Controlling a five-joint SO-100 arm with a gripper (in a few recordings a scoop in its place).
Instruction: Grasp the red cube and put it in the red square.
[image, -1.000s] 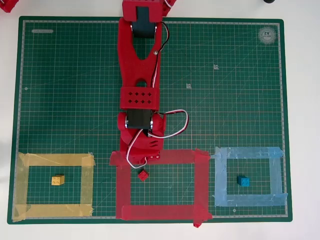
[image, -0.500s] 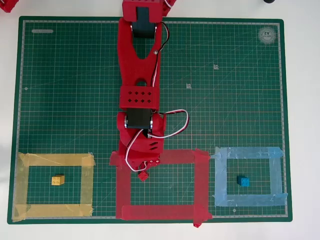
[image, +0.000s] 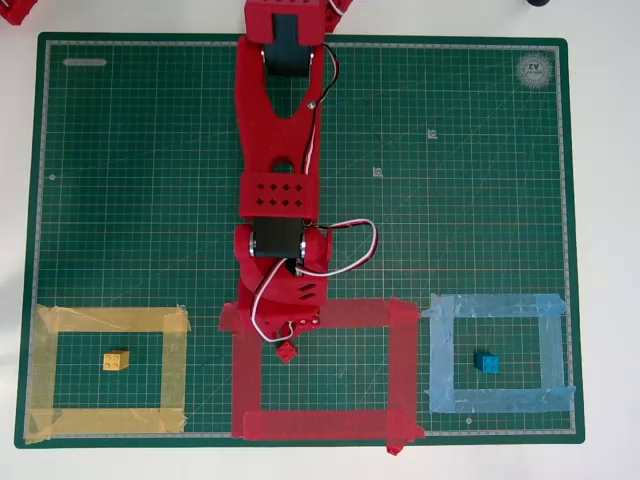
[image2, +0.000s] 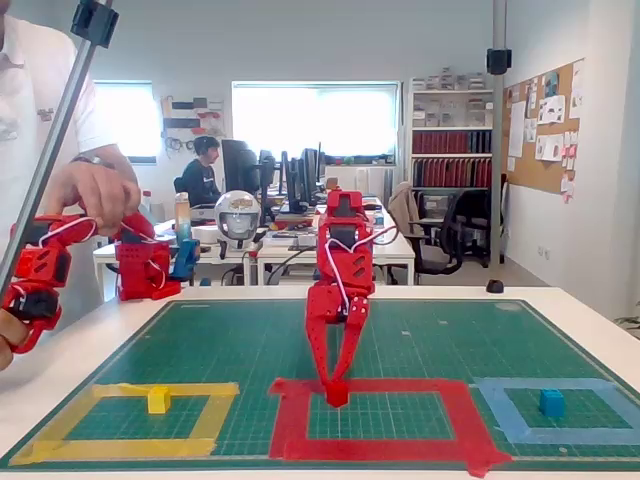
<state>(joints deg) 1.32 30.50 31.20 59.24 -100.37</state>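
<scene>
Spread across the white table (image2: 600, 310), a green cutting mat (image: 450, 200), carrying three tape frames along its near edge. Reaching down over the mat's middle, the red arm (image: 278, 150), with its gripper (image2: 337, 385) lowered to the inner top-left corner of the red square (image: 405, 380). At the fingertips, the red cube (image: 287, 351), just beyond the closed jaws and resting on the mat, though red on red makes the contact hard to read. Already inside the red outline, just beside the top strip and the left strip.

Judged as pushing the cube with shut jaws. Best done by keeping the fingertips low, then pushing gently and lifting straight up, so no finger nudges the cube onto the tape. Worth shifting slightly toward the frame's centre, given how close the cube lies to the corner.

Contents of the frames: in the yellow tape frame (image: 175, 370), a yellow cube (image: 115, 360) near its middle; in the light blue tape frame (image: 555, 350), a blue cube (image: 487, 362), likewise near the middle; in the red square, the red cube alone
</scene>
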